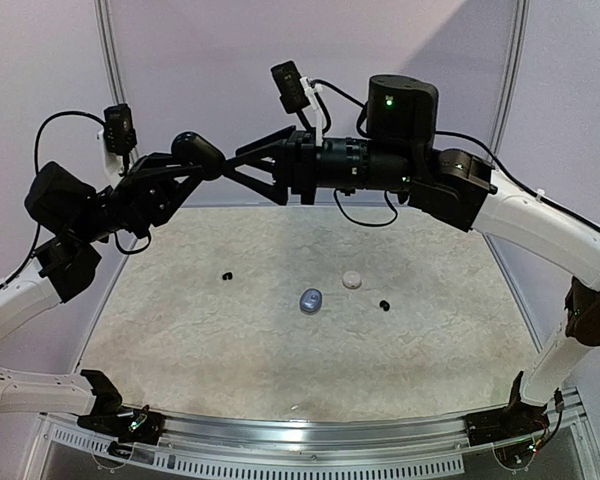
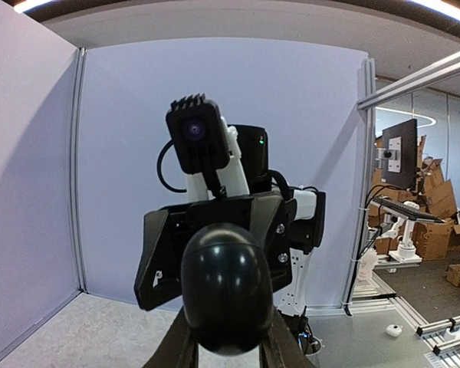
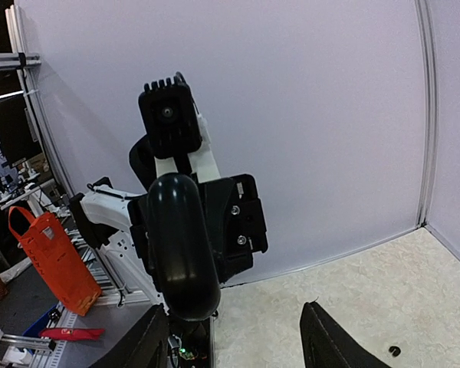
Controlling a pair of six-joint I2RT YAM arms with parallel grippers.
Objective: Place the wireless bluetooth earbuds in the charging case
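Clamped in the left gripper (image 2: 228,341), looming large in its wrist view, was a black egg-shaped charging case (image 2: 226,295), held high over the table (image 1: 230,350). Facing it, the right gripper (image 3: 238,337) stood with jaws parted; whether they touched the case I couldn't tell. Down on the table lay a silvery-blue oval (image 1: 311,299), one black earbud (image 1: 227,275) at its ten o'clock, a second black earbud (image 1: 384,304) at three, and a white round piece (image 1: 352,279) at one.

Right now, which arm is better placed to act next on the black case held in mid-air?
Right, probably. The left gripper is shut on the black case, so it is busy holding. The right gripper faces the case with fingers apart, close enough to grasp it.
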